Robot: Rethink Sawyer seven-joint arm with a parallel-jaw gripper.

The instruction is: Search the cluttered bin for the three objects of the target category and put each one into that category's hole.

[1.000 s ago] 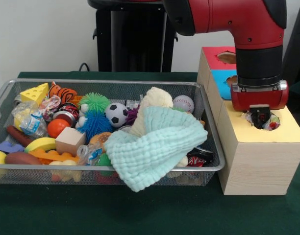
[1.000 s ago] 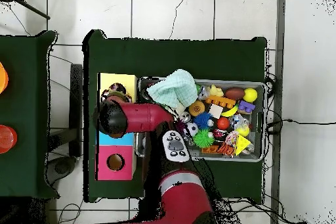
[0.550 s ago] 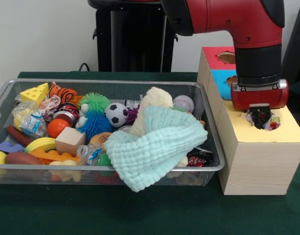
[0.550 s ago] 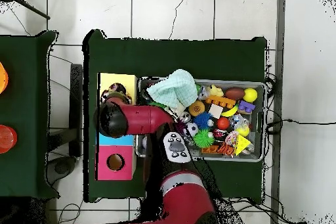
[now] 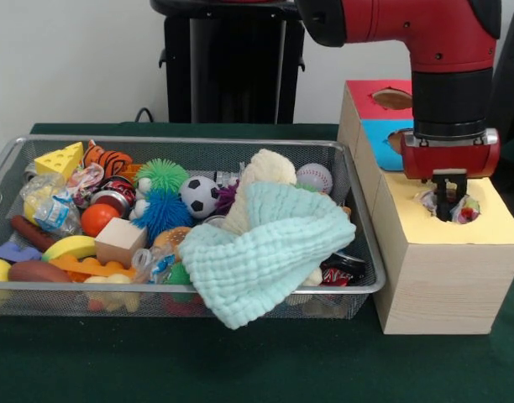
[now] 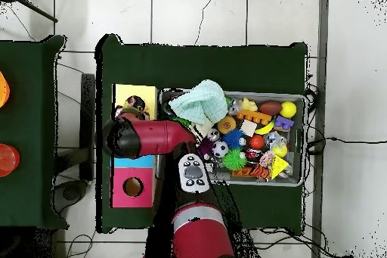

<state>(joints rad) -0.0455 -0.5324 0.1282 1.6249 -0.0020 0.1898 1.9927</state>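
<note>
My gripper (image 5: 446,201) hangs just above the hole in the yellow box (image 5: 492,231), closed. Crinkly wrapped sweets (image 5: 467,210) lie in that hole, showing red and green. The wire bin (image 5: 181,143) to the left holds several toys, balls and play food. A pale green knitted cloth (image 5: 265,252) drapes over the bin's front right rim. In the overhead view the red arm (image 6: 143,138) covers the gripper; the sweets (image 6: 134,105) show in the yellow box (image 6: 143,92).
Behind the yellow box stand a blue box (image 5: 379,138) and a red box (image 5: 370,96), each with a hole. The bin's right wall runs close to the boxes. Green cloth covers the table (image 5: 240,369).
The gripper has risen a little out of the yellow box's hole and shifted slightly; the wrapped sweets stayed in the hole. The bin's contents have not moved.
</note>
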